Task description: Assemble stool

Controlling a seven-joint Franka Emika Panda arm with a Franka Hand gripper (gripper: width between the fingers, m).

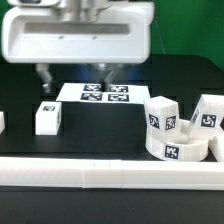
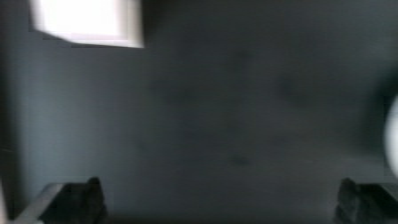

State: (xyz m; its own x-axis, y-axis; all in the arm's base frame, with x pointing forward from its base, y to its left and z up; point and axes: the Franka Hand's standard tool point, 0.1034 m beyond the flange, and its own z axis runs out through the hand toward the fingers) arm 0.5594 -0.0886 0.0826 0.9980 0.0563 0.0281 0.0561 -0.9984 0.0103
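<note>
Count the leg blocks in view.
3. The left leg block stands alone at the exterior view's left; the middle leg block and right leg block stand on the seat disc at its right. A white sliver at the left edge is unidentifiable.

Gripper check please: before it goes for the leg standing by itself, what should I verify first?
1. Gripper open: ok, spread wide.
2. Gripper empty: ok, the wrist view shows only bare table between the fingers.
3. Lone leg free to grasp: ok, it stands apart from other parts.
4. Gripper over lone leg: not ok, it hangs farther back, by the marker board.
5. Seat clear of the two other legs: not ok, they stand on it.
</note>
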